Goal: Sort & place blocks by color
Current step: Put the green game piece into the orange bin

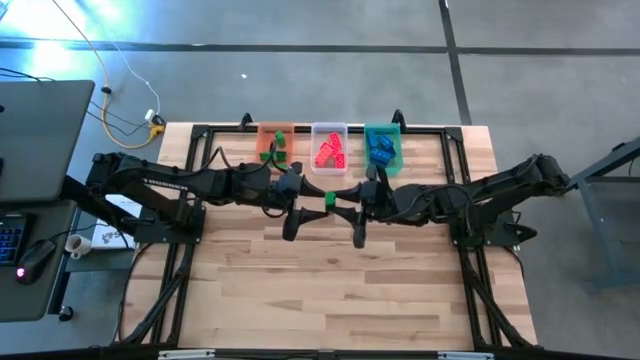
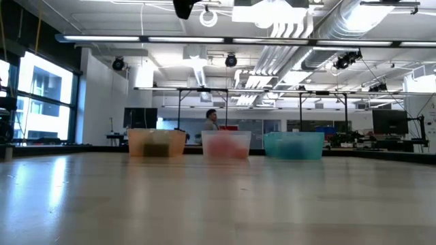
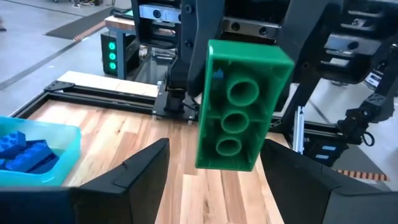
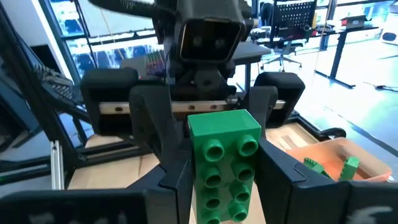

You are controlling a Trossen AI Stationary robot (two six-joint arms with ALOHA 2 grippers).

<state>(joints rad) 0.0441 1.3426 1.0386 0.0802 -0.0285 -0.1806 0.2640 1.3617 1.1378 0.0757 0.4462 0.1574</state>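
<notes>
We note the right gripper clenched on a studded green block above mid-table; the left gripper stands released around it, seemingly not touching. Beyond: orange bin with greens, clear bin with reds, green bin with blues.

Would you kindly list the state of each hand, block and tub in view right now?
Right hand: shut on the green block, held above the table.
Left hand: open, fingers either side of the block.
Orange tub: holds green blocks.
Clear tub: holds red blocks.
Green tub: holds blue blocks.
</notes>
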